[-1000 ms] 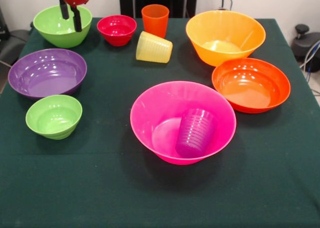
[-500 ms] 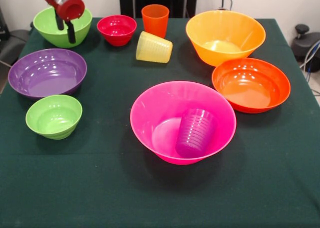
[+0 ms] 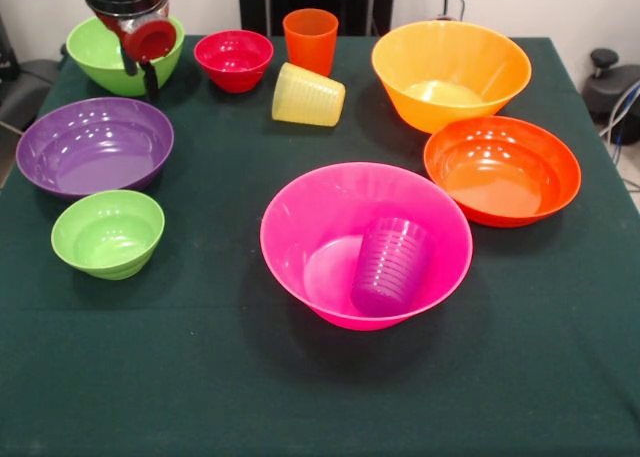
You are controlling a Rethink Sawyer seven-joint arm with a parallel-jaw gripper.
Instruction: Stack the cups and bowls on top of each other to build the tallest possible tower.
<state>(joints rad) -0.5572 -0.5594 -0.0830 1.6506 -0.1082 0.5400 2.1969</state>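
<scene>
My pincer (image 3: 140, 69) hangs at the tabletop's far left corner, over the near rim of the medium green bowl (image 3: 112, 49). Its two dark fingers (image 3: 150, 77) point down with a narrow gap between them, and I have hold of nothing; whether a tip touches that bowl's rim I cannot tell. The bowl looks empty.

Near the middle of the tabletop (image 3: 300, 397) sits the large pink bowl (image 3: 330, 227), and it alone has something in it: the purple cup (image 3: 392, 265), lying tilted against the bowl's right inner wall. Nothing else is stacked.

Along the left edge, the purple bowl (image 3: 95, 145) stands empty, and the small green bowl (image 3: 107, 233) sits just in front of it, also empty. At the far edge, the small red bowl (image 3: 233, 59) stands beside the upright orange cup (image 3: 310, 39), and the yellow cup (image 3: 308, 95) lies on its side just in front of them. Towards the far right corner, the yellow-orange bowl (image 3: 450, 72) holds nothing, and the orange-red bowl (image 3: 502, 169) just beside it at the right edge is empty too.
</scene>
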